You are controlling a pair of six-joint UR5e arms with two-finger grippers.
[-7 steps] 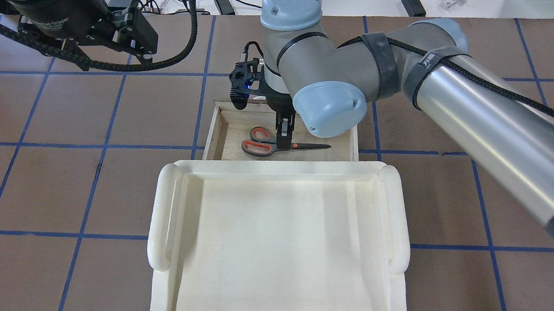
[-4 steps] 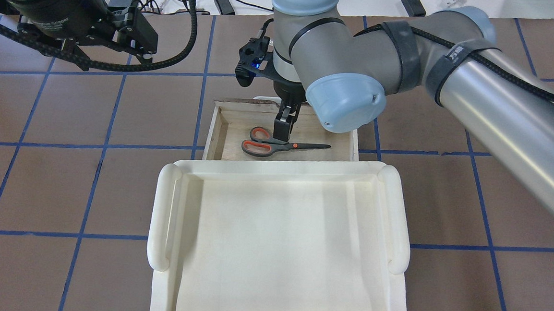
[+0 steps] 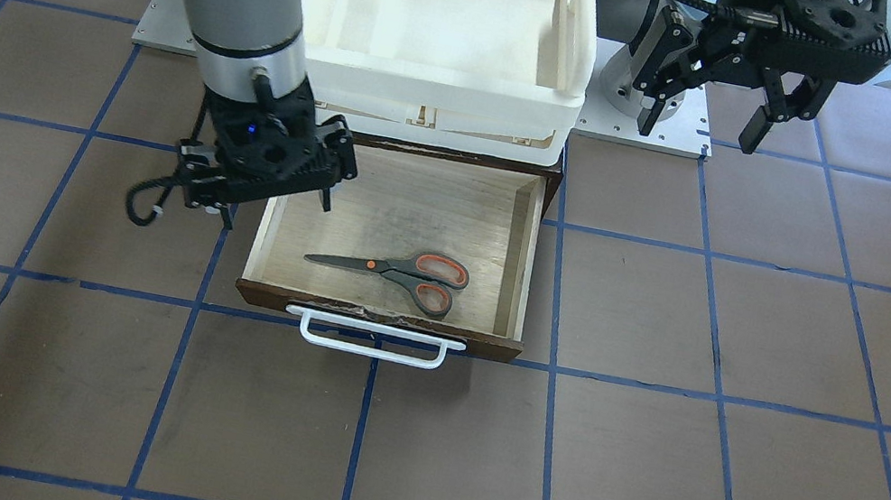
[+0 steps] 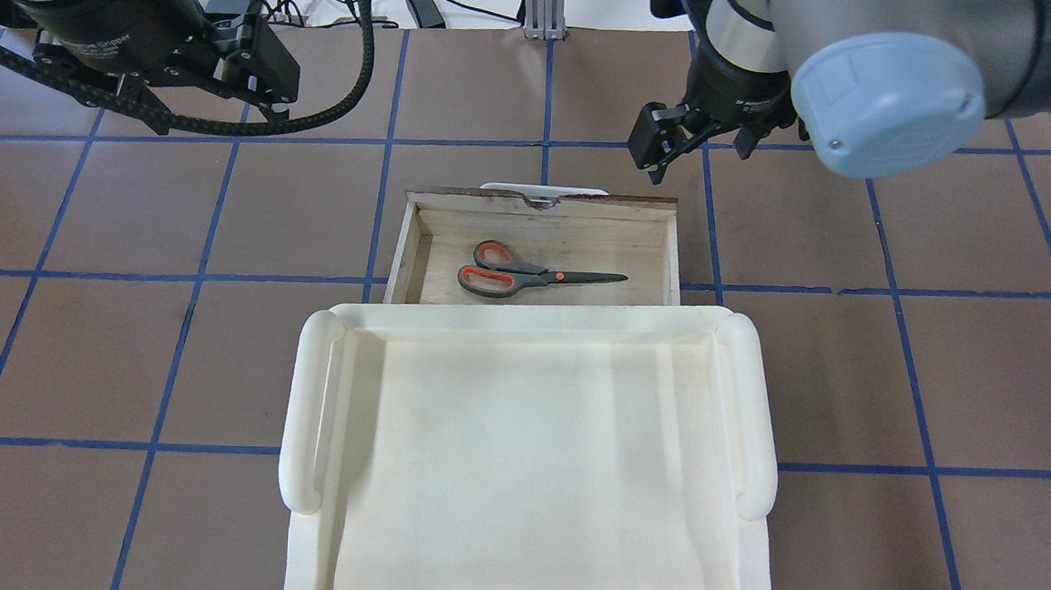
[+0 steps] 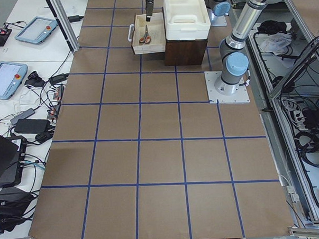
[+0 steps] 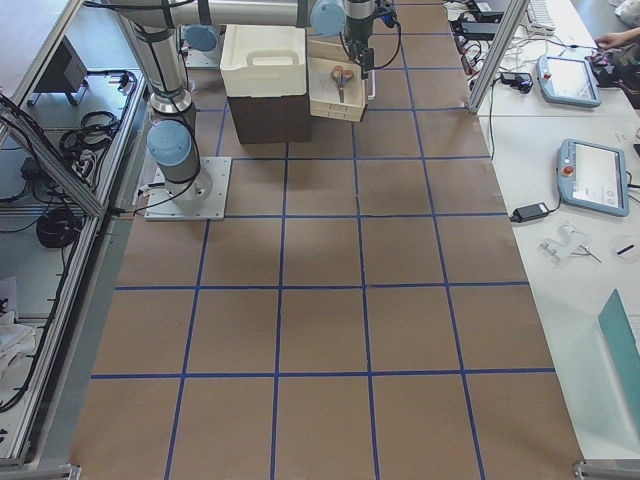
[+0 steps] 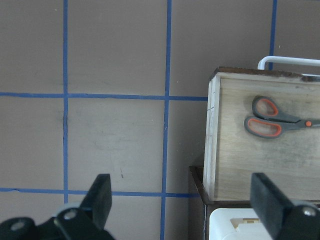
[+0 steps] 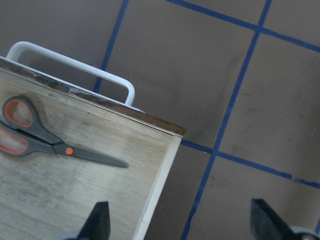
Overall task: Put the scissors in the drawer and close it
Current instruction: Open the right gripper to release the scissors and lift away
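Closing step, judging by the layout: scissors (image 3: 395,273) already down, drawer (image 3: 518,263) pulled out of its dark cabinet (image 6: 266,118). Flat on the pale plywood floor, nearer the drawer's front edge than its back, grey loops toward the left wall, blades pointing at the right wall, touching neither. Nothing else in there.

Above the table just off the drawer's front right corner, right gripper (image 4: 664,156): fingers spread wide, nothing between them, clear of both scissors and wood. High over the table's left side, well apart from the drawer, left gripper (image 3: 699,130): likewise spread and holding nothing.

Next, probably: bring the right gripper round in front of the dark front panel, lower to the level of the white bar handle (image 3: 373,347), then push straight back toward the cabinet. Calls for a square, centred contact. Pressure near one corner likely to skew the drawer in its slot and jam it. Fingers best drawn together or laid flat against the panel, not hooked through the handle. No need to touch the scissors, low enough to pass under the cabinet top, as far as can be judged.

On top of the cabinet, directly over the drawer's slot, white bin (image 4: 310,391): only its own pale floor showing inside.
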